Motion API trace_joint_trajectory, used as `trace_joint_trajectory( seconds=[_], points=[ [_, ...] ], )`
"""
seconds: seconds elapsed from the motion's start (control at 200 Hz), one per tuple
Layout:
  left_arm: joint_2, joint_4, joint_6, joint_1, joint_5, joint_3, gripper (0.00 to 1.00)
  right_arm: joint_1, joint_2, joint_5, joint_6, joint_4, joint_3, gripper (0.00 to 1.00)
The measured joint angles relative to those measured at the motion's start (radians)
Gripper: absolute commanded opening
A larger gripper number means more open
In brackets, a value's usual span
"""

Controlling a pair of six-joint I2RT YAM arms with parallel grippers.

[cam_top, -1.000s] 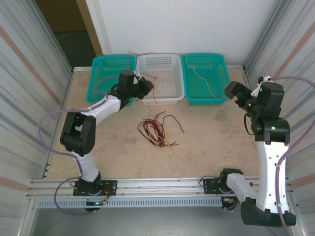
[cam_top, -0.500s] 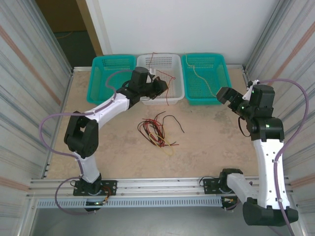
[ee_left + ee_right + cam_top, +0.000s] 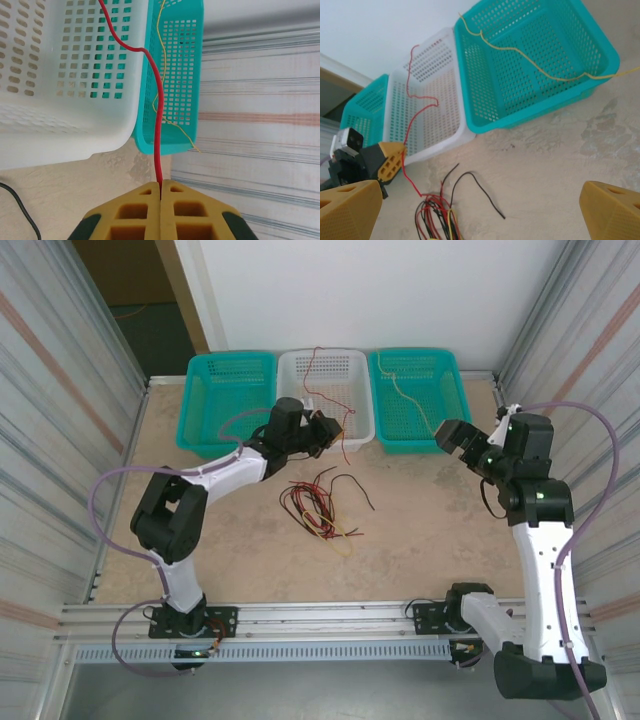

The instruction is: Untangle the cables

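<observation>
Nearest, the loose cables (image 3: 318, 508) lie in a small tangle on the table (image 3: 430, 530), about midway between the arms: red, black and a pale yellow strand, with two black ends trailing free towards the right. They look very light and limp, with smooth insulation, so I expect a pull on one strand to drag the whole bunch rather than slide it out. The safest hold is probably near a free end or on an outer loop, pinched hard, while the other arm pins the rest down.

Just beyond the tangle, the left gripper (image 3: 160, 186) has its pads pressed together on a red cable (image 3: 160, 125). That wire rises from the pinch, passes the front corner of the white basket (image 3: 75, 125) and curls on over it. A short tail hangs below the pinch towards the tangle. The wire holds gentle kinks, so it has a little memory but no real stiffness.

To the right, the right gripper (image 3: 450, 434) hangs spread wide and holds nothing, just in front of the right teal basket (image 3: 410, 444).

Farthest back, a yellow cable (image 3: 565, 78) lies across that basket and droops over its rim.
</observation>
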Motion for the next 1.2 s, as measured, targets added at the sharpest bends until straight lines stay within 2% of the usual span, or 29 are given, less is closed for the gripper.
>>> trace_joint_trajectory(
  seconds=[0.266,0.426,0.456,0.506,0.541,0.641,0.686,0.731,0.837,0.967,1.102,1.197],
  points=[
    [-0.014,-0.011,0.027,0.04,-0.029,0.005,0.0,0.013,0.008,-0.022,0.0,0.005,-0.026,1.0],
    [0.012,-0.017,0.027,0.074,-0.029,0.076,0.0,0.019,0.008,-0.025,0.0,0.008,-0.027,1.0],
    [0.024,-0.019,0.027,0.076,-0.029,0.097,0.09,0.019,0.008,-0.026,0.0,0.01,-0.029,1.0],
    [0.053,-0.019,0.029,0.077,-0.026,0.134,0.32,0.019,0.008,-0.026,0.0,0.013,-0.031,1.0],
    [0.076,-0.019,0.027,0.077,-0.022,0.159,0.45,0.02,0.008,-0.027,0.0,0.015,-0.032,1.0],
    [0.129,-0.027,0.023,0.077,-0.006,0.184,0.64,0.026,0.009,-0.029,0.0,0.015,-0.033,1.0],
    [0.144,-0.039,0.014,0.077,-0.002,0.184,0.84,0.033,0.009,-0.029,0.0,0.015,-0.033,1.0],
    [0.155,-0.056,0.015,0.076,0.004,0.184,0.9,0.043,0.009,-0.029,-0.001,0.015,-0.034,1.0],
    [0.147,-0.104,0.047,0.077,0.018,0.193,0.92,0.097,0.017,-0.023,-0.008,0.015,-0.047,1.0],
    [0.079,-0.206,0.145,0.092,0.019,0.204,0.92,0.23,0.068,0.006,-0.016,0.014,-0.099,0.99],
    [-0.087,-0.36,0.307,0.112,-0.018,0.206,0.89,0.409,0.183,0.041,-0.014,0.038,-0.194,0.97],
    [-0.241,-0.409,0.397,0.137,-0.037,0.174,0.79,0.528,0.275,0.062,-0.003,0.061,-0.253,0.96]
  ],
)
